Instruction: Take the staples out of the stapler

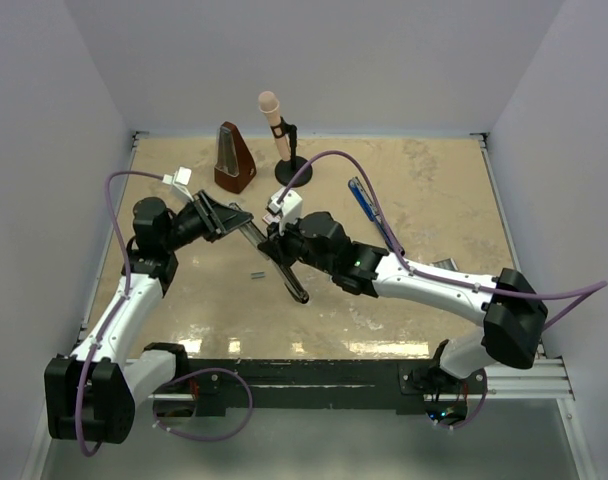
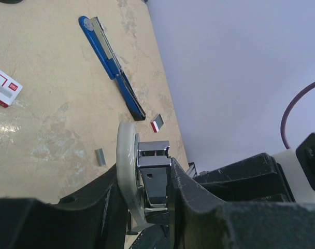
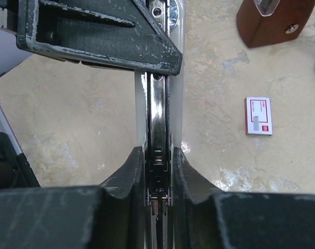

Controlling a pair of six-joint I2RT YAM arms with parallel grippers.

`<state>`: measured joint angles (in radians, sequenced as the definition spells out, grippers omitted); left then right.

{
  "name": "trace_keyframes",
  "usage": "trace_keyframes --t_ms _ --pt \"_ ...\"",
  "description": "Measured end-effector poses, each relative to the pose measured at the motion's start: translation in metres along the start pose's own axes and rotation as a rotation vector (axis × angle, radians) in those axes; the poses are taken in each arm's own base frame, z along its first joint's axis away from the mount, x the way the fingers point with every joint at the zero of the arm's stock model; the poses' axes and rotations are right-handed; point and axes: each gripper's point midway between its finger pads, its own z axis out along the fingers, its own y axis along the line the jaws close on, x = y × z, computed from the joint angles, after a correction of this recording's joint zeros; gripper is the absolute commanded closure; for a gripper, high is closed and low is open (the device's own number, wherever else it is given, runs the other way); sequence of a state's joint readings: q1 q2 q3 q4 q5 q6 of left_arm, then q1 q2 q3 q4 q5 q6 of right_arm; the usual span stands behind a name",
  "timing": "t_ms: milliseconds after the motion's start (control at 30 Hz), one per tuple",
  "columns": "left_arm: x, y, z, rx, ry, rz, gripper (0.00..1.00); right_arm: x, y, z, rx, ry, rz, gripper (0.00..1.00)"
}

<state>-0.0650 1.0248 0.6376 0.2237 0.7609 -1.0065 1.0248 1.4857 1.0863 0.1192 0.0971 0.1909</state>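
The blue-and-black stapler [image 1: 372, 212] lies opened out on the table at the right, held by nothing; it also shows in the left wrist view [image 2: 112, 65]. Both grippers hold a second, white-and-chrome stapler [image 1: 274, 262] above the table's middle. My left gripper [image 1: 230, 220] is shut on its chrome end [image 2: 153, 155]. My right gripper [image 1: 284, 243] is shut on its sides around the chrome rail [image 3: 159, 104]. A tiny grey strip of staples [image 1: 256, 273] lies on the table below it and shows in the left wrist view [image 2: 100, 156].
A brown metronome [image 1: 234, 160] and a microphone on a black stand [image 1: 281, 130] stand at the back. A white box with a red label [image 3: 258, 115] lies on the table. A smaller red-and-white piece [image 2: 157, 123] lies by the blue stapler's end.
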Motion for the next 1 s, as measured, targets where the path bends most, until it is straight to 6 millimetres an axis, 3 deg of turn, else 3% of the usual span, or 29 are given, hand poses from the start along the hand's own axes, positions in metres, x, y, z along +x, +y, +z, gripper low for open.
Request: trace_keyframes --t_ms 67,100,133,233,367,433,500,700,833,1000 --pt "0.001 0.001 0.0 -0.002 0.005 0.0 0.81 0.0 0.0 0.0 0.011 0.0 -0.005 1.0" --pt "0.001 0.002 0.001 -0.002 0.006 0.0 0.63 0.0 0.0 0.0 0.015 -0.001 -0.007 1.0" --pt "0.001 0.002 0.001 -0.003 0.007 0.0 0.56 0.0 -0.001 0.0 0.017 -0.002 -0.007 1.0" --pt "0.003 0.002 0.001 0.002 0.018 0.002 0.41 0.002 -0.002 -0.001 0.029 0.005 -0.01 1.0" --pt "0.006 0.001 0.001 0.01 0.042 0.018 0.22 0.013 -0.02 -0.003 0.094 0.052 -0.018 1.0" --pt "0.006 0.0 0.002 0.008 0.054 0.032 0.11 0.017 -0.034 -0.005 0.128 0.073 -0.015 1.0" --pt "0.005 -0.002 0.002 0.013 0.066 0.055 0.02 0.023 -0.062 -0.008 0.192 0.106 -0.006 1.0" --pt "0.001 0.004 0.005 -0.03 0.108 0.149 0.0 0.03 -0.167 -0.025 0.434 0.192 0.009 1.0" --pt "-0.004 0.023 0.004 -0.141 0.113 0.243 0.01 0.033 -0.231 -0.015 0.556 0.261 0.0 1.0" --pt "-0.005 0.053 -0.004 -0.312 0.094 0.322 0.03 0.061 -0.286 0.003 0.618 0.395 -0.008 1.0"
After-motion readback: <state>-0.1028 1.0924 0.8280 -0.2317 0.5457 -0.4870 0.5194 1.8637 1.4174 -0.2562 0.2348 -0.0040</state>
